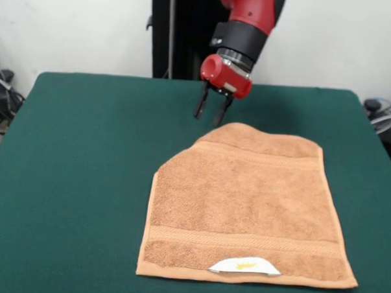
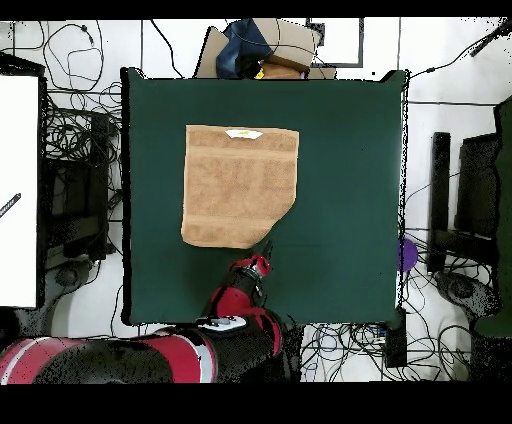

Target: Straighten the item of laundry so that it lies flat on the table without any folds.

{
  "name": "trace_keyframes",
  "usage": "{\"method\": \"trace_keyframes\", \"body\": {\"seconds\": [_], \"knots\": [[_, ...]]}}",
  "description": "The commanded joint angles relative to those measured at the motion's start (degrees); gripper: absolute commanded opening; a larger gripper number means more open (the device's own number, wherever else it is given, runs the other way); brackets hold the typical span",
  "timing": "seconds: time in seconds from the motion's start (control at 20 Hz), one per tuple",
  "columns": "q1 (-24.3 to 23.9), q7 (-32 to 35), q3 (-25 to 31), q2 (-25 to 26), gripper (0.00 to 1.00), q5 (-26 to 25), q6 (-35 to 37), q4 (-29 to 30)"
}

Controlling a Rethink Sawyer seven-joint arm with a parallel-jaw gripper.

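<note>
Towel (image 1: pixel 245 200) spread on green table (image 1: pixel 71 180), one far corner folded under, white label (image 1: pixel 244 266) at near edge, gripper (image 1: pixel 211 113) hovering beside folded corner, fingers spread, empty

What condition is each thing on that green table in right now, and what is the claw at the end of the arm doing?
towel: spread almost flat, one far corner folded under or in, label edge facing the front camera.
label: lies on the towel's near edge, curled up.
end effector: open, empty, hovering just beyond the towel's folded corner.
table: bears only the towel.
</note>
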Motion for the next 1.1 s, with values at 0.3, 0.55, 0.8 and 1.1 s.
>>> {"method": "trace_keyframes", "body": {"seconds": [0.3, 0.55, 0.8, 1.1], "knots": [[0.1, 11.9, 9.1, 1.6, 1.00, 2.8, 1.9, -5.2], [0.8, 12.0, 9.0, 1.8, 1.00, 4.5, 2.6, -4.9], [1.2, 12.1, 9.0, 1.6, 1.00, 5.2, 3.3, -4.4], [3.0, 11.8, 8.2, 3.0, 1.00, 9.2, 3.3, -3.7]]}}
